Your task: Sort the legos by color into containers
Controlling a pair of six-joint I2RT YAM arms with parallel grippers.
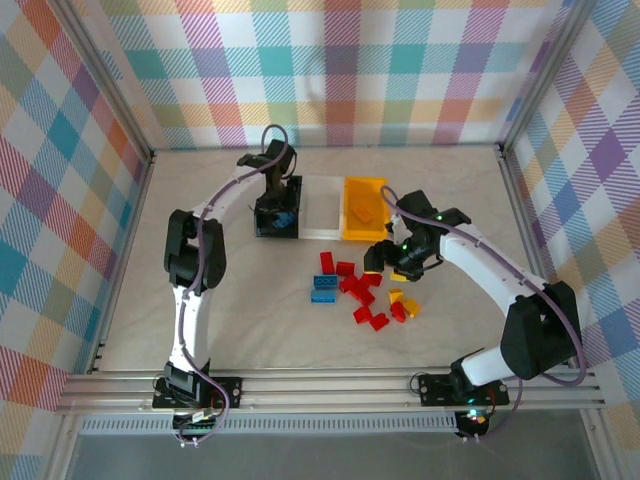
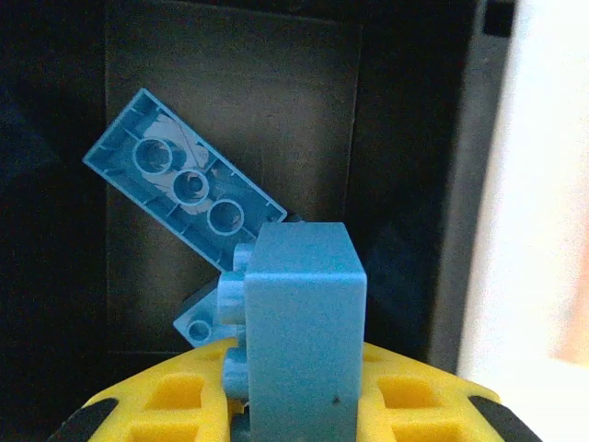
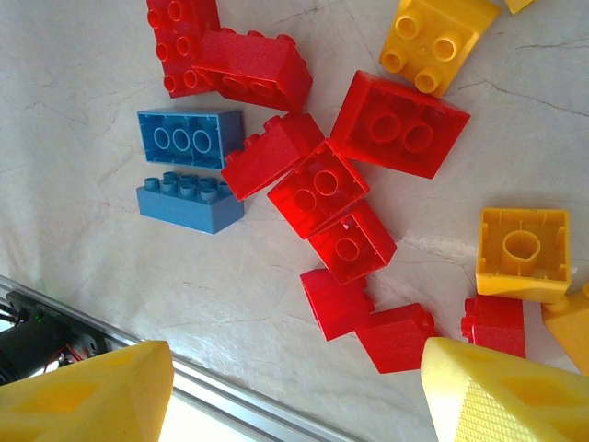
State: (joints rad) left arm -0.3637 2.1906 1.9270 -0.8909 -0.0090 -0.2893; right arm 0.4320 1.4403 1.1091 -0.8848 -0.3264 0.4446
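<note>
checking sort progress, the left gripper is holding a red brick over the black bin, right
Not quite: the left gripper holds a blue brick, not a red one. The left wrist view shows it over the black bin, where another blue brick lies inside.

Light is soft and even overhead, with faint shadows, while at the left wrist the black bin (image 2: 230, 92) interior reads dim, the area right of it blown out white, and the blue brick (image 2: 304, 322) nearest the lens slightly blurred.
</note>
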